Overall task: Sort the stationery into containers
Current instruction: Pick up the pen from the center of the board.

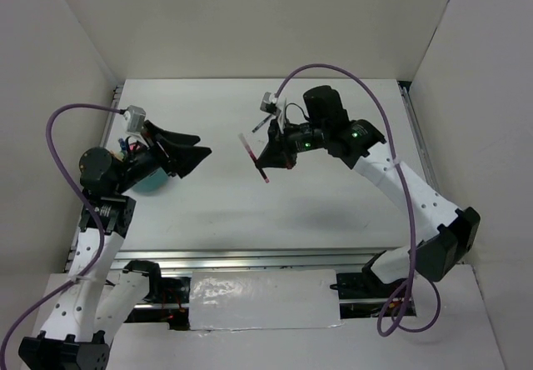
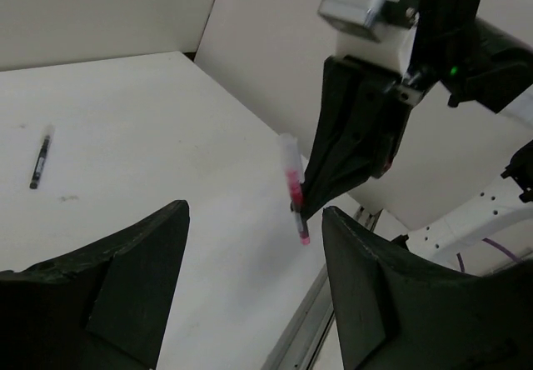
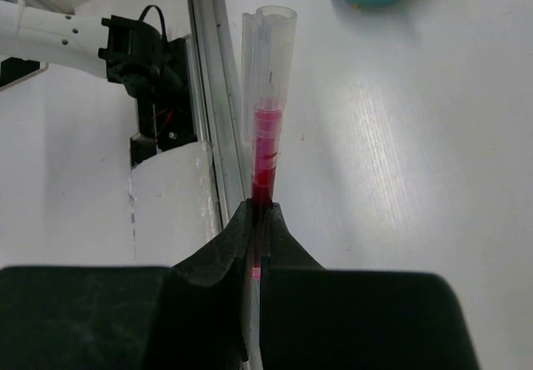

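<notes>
Your left arm [image 1: 104, 170] covers most of the cup [image 1: 151, 185]; the right wrist view cuts it off at the top edge. The pen [image 3: 265, 128] has its lower end sticking out below the right gripper [image 3: 256, 216].

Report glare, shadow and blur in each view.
Top external: even light, faint shadows under both arms on the table. Left wrist: left fingers loom dark and soft-edged; the red pen is fairly sharp. Right wrist: a bright glare streak on the table beside the pen; right fingers nearly black.
</notes>
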